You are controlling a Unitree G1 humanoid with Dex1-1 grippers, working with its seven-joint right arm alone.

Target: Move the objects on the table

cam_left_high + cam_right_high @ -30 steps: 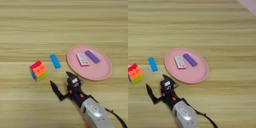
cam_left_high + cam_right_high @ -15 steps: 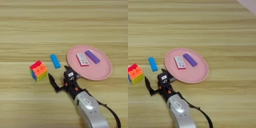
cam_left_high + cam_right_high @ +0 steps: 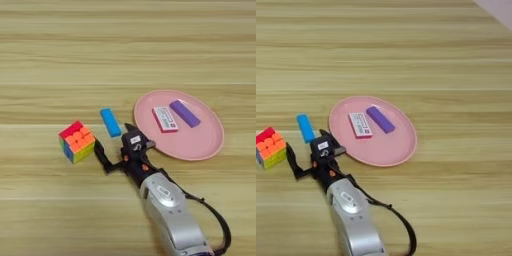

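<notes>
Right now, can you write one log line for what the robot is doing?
right gripper: open, between puzzle cube and pink plate | blue block: on table, untouched | plate holds two small pieces

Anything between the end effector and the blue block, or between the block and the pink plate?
Nothing visible. The end effector, fingers spread, is right at the blue block's lower end, no clear gap between them. The block's path right to the pink plate holds no other object; the puzzle cube lies off to the left.

cube (image 3: 76, 141), blue block (image 3: 110, 122), pink plate (image 3: 200, 147)
</notes>
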